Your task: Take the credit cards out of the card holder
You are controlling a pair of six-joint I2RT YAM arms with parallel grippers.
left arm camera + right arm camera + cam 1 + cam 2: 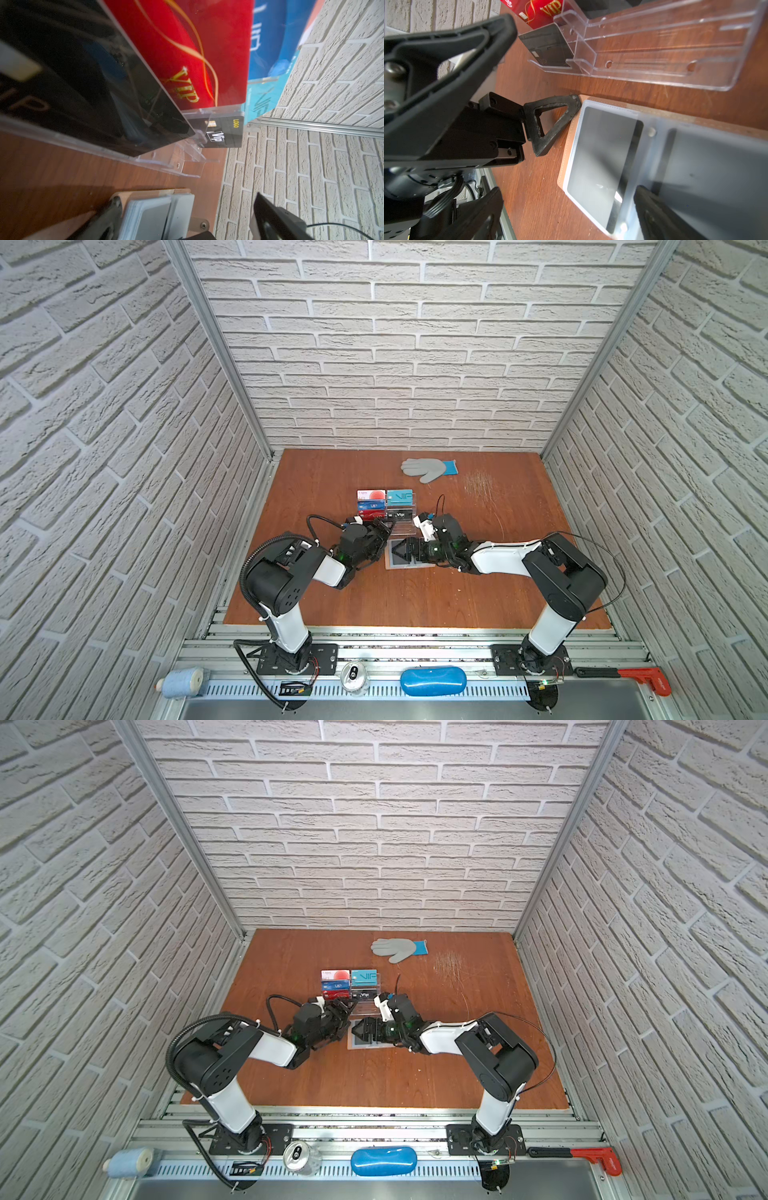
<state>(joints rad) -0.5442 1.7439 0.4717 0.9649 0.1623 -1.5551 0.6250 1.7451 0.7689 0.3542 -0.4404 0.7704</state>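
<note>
The card holder lies open near the table's middle, just on the front-edge side of the clear stand, its long axis along that edge. A striped card shows in its top sleeve. The right gripper hovers directly over it, jaws wide and empty. The left gripper, also wide and empty, sits at its far left corner, so the right arm looks nearer.

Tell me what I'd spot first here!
The bright credit cards, red, blue, teal and black, sit in a clear stand mid-table. Just in front, the left gripper and right gripper, both open, meet at the open card holder. A grey glove lies behind.
</note>
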